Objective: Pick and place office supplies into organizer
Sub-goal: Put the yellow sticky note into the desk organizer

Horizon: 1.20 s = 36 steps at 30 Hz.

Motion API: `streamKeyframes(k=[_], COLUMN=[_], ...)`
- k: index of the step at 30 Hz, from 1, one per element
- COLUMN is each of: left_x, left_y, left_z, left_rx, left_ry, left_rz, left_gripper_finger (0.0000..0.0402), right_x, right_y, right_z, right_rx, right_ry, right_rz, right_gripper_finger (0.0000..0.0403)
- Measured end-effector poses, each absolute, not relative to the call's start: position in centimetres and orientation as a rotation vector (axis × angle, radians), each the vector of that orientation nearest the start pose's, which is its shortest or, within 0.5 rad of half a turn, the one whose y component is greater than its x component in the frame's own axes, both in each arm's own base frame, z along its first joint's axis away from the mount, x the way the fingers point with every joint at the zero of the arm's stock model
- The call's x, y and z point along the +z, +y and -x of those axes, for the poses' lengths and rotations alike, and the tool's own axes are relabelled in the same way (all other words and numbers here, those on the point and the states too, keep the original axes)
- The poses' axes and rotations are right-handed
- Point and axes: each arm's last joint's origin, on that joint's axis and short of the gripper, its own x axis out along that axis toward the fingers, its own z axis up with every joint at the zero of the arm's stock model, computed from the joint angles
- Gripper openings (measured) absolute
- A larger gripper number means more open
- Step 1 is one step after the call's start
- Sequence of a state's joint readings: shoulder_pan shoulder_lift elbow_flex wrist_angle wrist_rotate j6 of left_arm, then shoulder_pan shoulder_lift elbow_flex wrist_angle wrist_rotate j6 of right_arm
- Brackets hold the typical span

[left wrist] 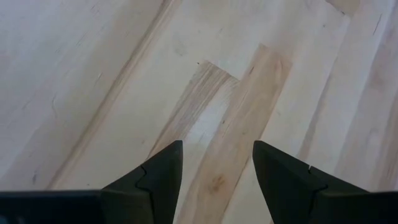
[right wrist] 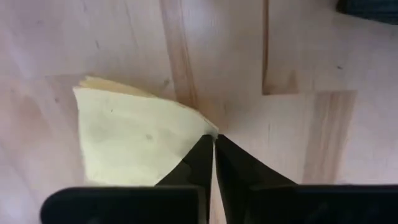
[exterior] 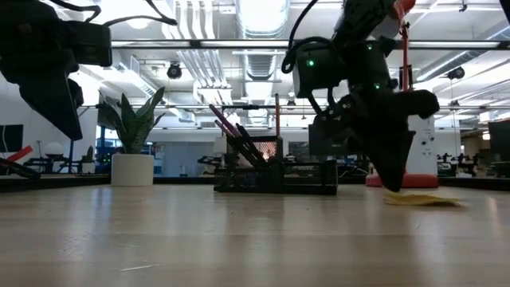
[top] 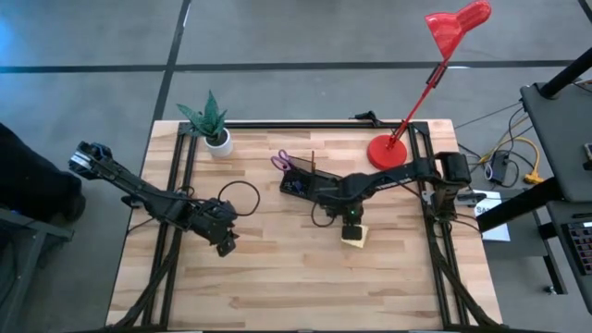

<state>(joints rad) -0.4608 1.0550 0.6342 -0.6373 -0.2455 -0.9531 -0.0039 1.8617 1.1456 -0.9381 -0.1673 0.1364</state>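
Right gripper [right wrist: 213, 144] pinched onto a corner of the yellow sticky-note pad [right wrist: 134, 140], flat on the table [top: 277, 277]

Its wrist view shows that pinch; from overhead the pad sits just in front of the organizer [top: 305, 182]. Left gripper [left wrist: 216, 163] hangs partly open over bare wood, well apart.

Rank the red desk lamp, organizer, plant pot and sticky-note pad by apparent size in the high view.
1. red desk lamp
2. organizer
3. plant pot and sticky-note pad: alike, so unranked.

Right claw [right wrist: 214, 142] closed, left claw [left wrist: 217, 163] spread.
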Motion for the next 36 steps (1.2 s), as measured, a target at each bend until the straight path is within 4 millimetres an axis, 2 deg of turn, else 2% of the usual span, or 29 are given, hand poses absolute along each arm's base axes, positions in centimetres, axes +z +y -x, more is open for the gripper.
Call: streamKeyframes(k=[7,15,22,24,27,31,36], left_x=[20.6,20.6,20.5,20.5,20.5,20.5,20.5], left_y=[-7.5,-7.5,-7.5,-7.5,-7.5,-7.5,-7.5], left_z=[-16.9,-16.9,-16.9,-16.9,-16.9,-16.9,-16.9], left_rx=[0.274,0.259,0.256,0.249,0.241,0.231,0.230], left_ry=[0.975,0.977,0.979,0.980,0.981,0.984,0.985], left_rz=[0.488,0.462,0.454,0.442,0.428,0.413,0.411], left_gripper_finger=[0.0180,0.0180,0.0180,0.0180,0.0180,0.0180,0.0180], right_x=[17.9,21.9,25.5,26.1,26.0,24.4,21.6], right_y=[0.5,0.2,-0.6,-1.0,-1.0,0.2,0.7], right_z=[-32.4,-34.3,-35.4,-35.4,-34.9,-33.9,-32.5], right_rx=[-0.016,-0.127,-0.375,-0.400,-0.319,-0.209,-0.217], right_ry=[1.581,1.463,1.334,1.333,1.405,1.527,1.638], right_rz=[-0.273,-0.253,-0.255,-0.252,-0.278,-0.219,-0.199], right_gripper_finger=[0.0008,0.0008,0.0008,0.0008,0.0008,0.0012,0.0057])
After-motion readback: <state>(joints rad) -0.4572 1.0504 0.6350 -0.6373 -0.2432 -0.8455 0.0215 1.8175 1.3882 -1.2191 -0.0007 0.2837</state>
